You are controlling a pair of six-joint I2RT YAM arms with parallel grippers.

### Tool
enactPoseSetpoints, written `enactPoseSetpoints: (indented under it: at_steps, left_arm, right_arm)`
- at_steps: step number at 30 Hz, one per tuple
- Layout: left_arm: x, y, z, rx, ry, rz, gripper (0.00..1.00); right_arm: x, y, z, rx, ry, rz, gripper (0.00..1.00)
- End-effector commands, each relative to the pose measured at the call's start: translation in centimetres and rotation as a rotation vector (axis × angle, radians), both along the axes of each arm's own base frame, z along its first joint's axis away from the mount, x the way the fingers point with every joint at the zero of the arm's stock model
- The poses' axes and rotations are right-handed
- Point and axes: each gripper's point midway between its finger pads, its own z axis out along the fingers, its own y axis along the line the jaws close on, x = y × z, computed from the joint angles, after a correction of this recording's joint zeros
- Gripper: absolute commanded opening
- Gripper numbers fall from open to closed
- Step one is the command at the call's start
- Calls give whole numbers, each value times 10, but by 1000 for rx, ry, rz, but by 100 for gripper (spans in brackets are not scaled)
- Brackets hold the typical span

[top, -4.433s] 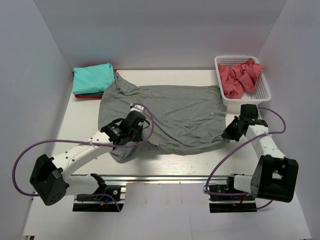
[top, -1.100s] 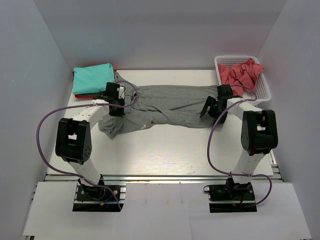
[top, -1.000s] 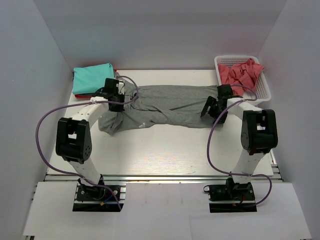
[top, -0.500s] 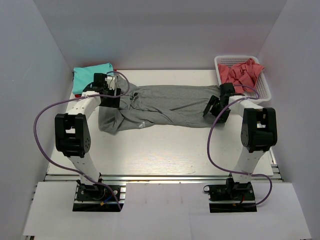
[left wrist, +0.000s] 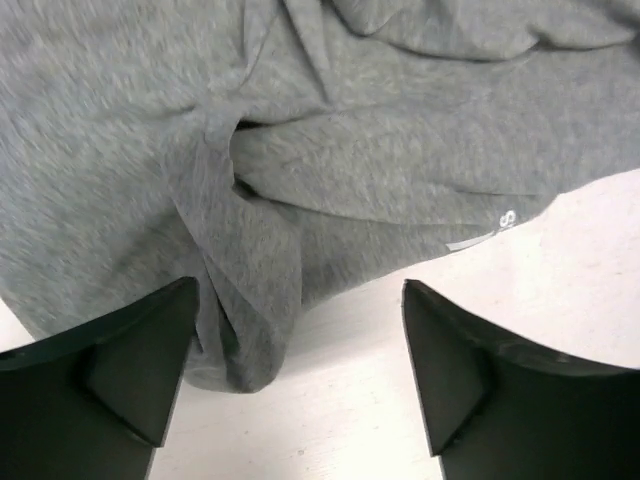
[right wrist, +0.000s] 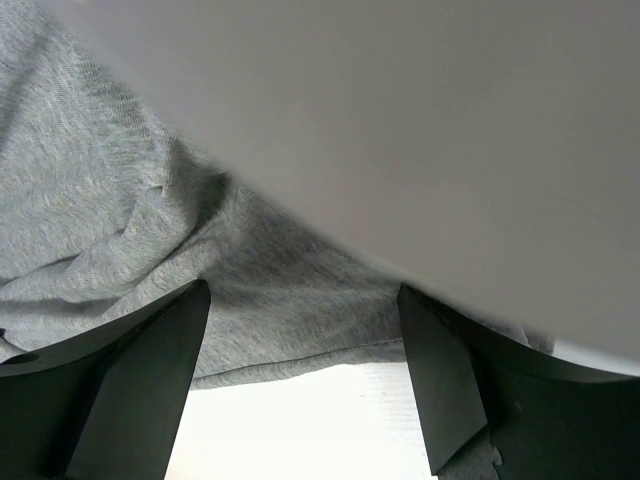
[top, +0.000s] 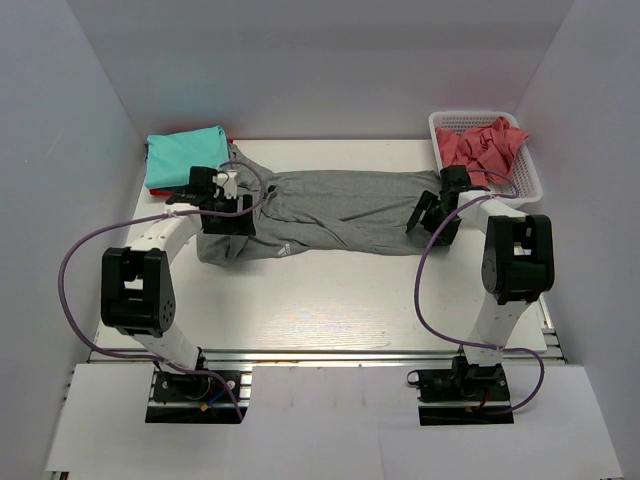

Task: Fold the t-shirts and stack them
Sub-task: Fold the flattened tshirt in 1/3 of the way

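The grey t-shirt [top: 340, 212] lies folded lengthwise into a long band across the middle of the table. Its small white mark [top: 285, 249] sits near the front left. My left gripper [top: 226, 208] hovers open over the shirt's bunched left end. In the left wrist view the grey t-shirt [left wrist: 380, 150] and its white mark [left wrist: 482, 234] lie beyond my left gripper [left wrist: 300, 380], which holds nothing. My right gripper [top: 434, 215] stands open at the shirt's right end. In the right wrist view, my right gripper [right wrist: 300, 390] is over the hem of the grey t-shirt [right wrist: 150, 230].
A folded teal t-shirt [top: 185, 157] rests at the back left, close to my left arm. The white mesh basket [top: 528, 170] at the back right holds a crumpled coral-pink t-shirt [top: 480, 148]. A pale blurred surface [right wrist: 420, 130] fills the upper right of the right wrist view.
My left gripper has opened and let go of the grey shirt's left end, swinging back left and then nearer. The right gripper has moved back and opened.
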Motion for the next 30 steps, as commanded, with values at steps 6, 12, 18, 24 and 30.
enactPoseSetpoints:
  at_steps: [6,12,18,24,30]
  left_arm:
    - [-27,22,-4,131,19,103,78]
    - [-27,12,-14,125,29,53,67]
    - [-29,13,-30,158,77,44,47]
    - [-22,6,-28,135,58,9,48]
    - [-20,-1,-33,102,65,-22,66]
  right_arm:
    - [-8,-3,-5,1,38,10,82]
    - [-7,-2,-6,0,44,13,82]
    - [-8,-3,-8,-4,50,10,82]
    - [-9,-4,-9,0,55,8,82]
    - [-9,-1,-9,8,52,16,80]
